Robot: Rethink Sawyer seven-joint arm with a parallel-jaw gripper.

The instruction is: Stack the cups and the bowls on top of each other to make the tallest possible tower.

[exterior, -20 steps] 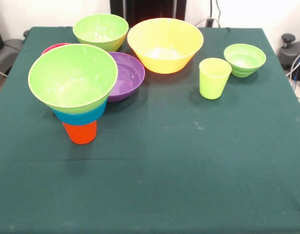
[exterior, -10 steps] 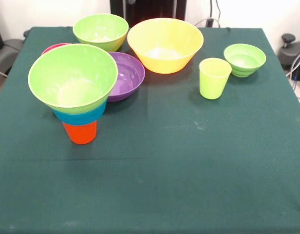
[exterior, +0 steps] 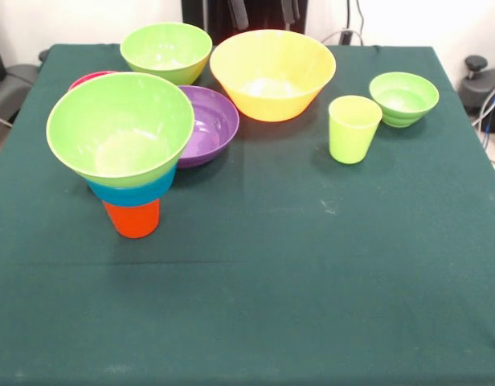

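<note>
Two dark tips of the hand (exterior: 263, 11) show, touching nothing.

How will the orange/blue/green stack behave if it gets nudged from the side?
Probably tippy: the tower stands on a narrow orange cup, with a wider blue bowl and a much wider lime green bowl above. It looks like light, glossy plastic, so the layers may slide or lift off. It stands close to the purple bowl.
</note>
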